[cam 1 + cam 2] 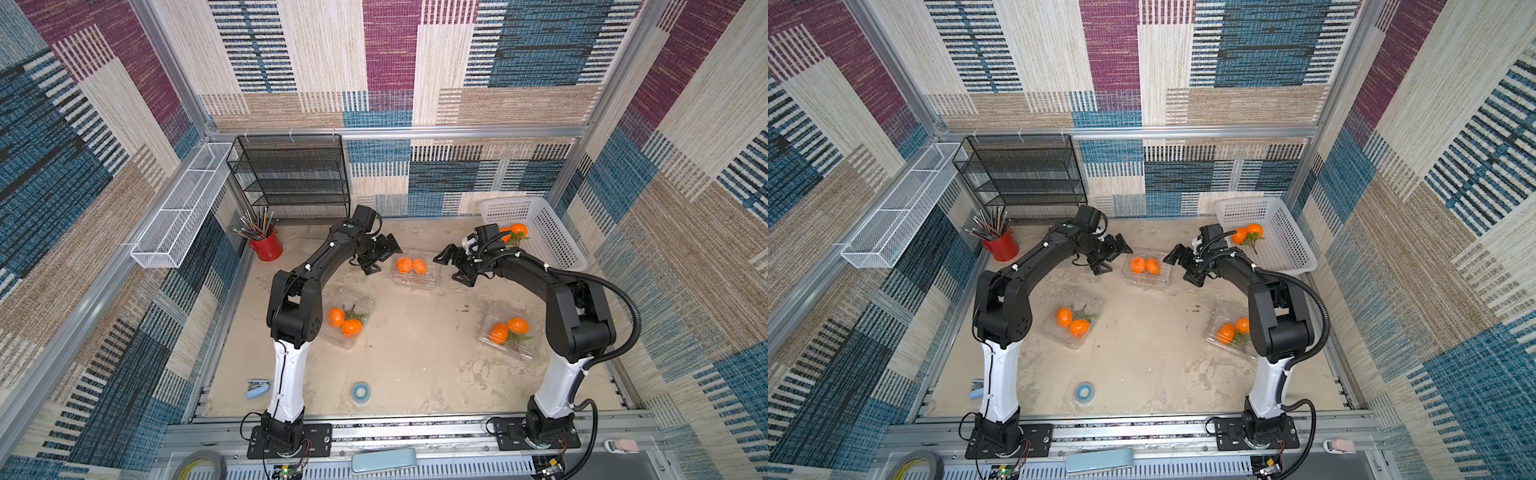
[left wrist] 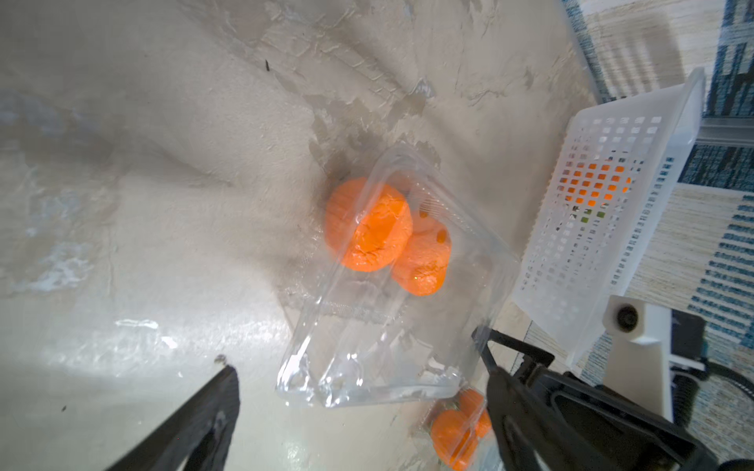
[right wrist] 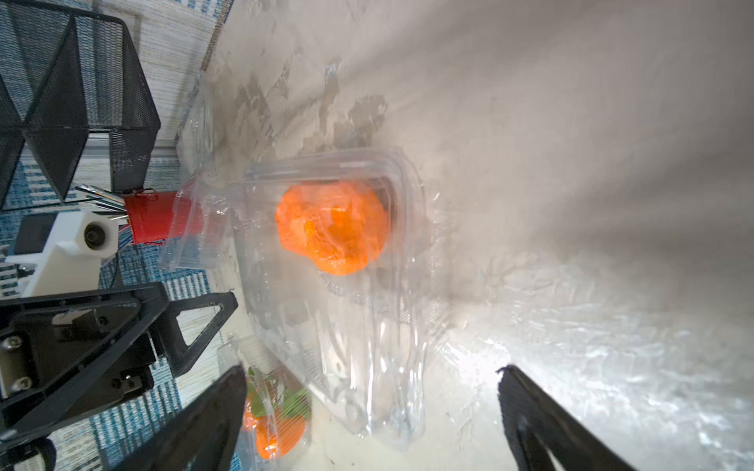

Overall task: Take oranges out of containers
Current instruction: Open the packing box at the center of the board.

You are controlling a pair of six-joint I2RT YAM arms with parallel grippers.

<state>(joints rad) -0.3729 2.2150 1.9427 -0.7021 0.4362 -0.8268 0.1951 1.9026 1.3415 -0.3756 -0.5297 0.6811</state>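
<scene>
Two oranges (image 1: 411, 265) lie in a clear container (image 1: 415, 279) at the middle back of the table. My left gripper (image 1: 384, 258) stands open just left of it, my right gripper (image 1: 451, 269) open just right of it, and neither touches it. In the left wrist view the container (image 2: 387, 346) lies between and beyond the open gripper (image 2: 355, 354), with the oranges (image 2: 367, 224) further off. The right wrist view shows the same container (image 3: 367, 346) beyond the open gripper (image 3: 371, 369). Other containers with oranges sit front left (image 1: 347, 318) and front right (image 1: 509, 332).
A white perforated basket (image 1: 536, 232) at the back right holds two leafy oranges (image 1: 515, 230). A red cup of pencils (image 1: 266, 245), a black mesh shelf (image 1: 291, 178) and a white wire trough (image 1: 178, 208) stand back left. A tape roll (image 1: 360, 390) and a stapler (image 1: 257, 388) lie near the front.
</scene>
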